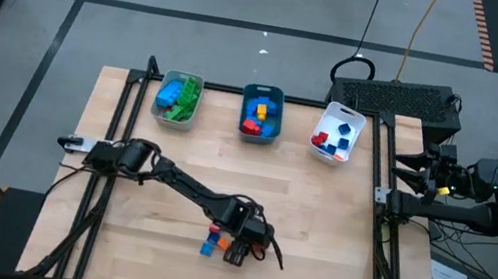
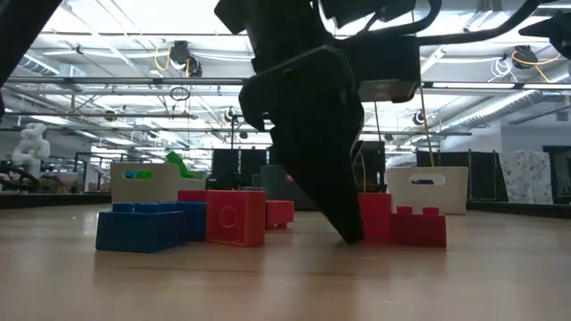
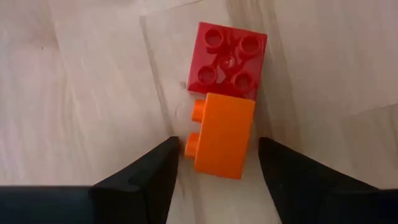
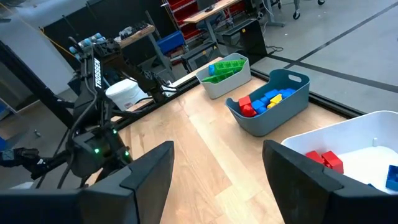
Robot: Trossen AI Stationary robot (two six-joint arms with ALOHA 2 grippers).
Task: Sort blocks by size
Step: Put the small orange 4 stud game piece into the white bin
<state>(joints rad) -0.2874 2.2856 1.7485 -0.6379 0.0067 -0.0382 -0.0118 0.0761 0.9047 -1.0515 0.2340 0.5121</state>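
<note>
The left gripper (image 3: 214,158), fingers (image 3: 146,177) spread, straddles an orange block (image 3: 222,135) beside a red block (image 3: 227,60); closing likely comes next.

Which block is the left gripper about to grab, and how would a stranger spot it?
On the wooden table, find the left gripper near the front edge. Between its open fingers lies the orange block, on its side with studs sideways, touching a red four-stud block whose studs face the camera.

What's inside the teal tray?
The teal tray holds red, blue and yellow blocks piled together. Whatever lies under that pile, and the tray floor, is covered.
</note>
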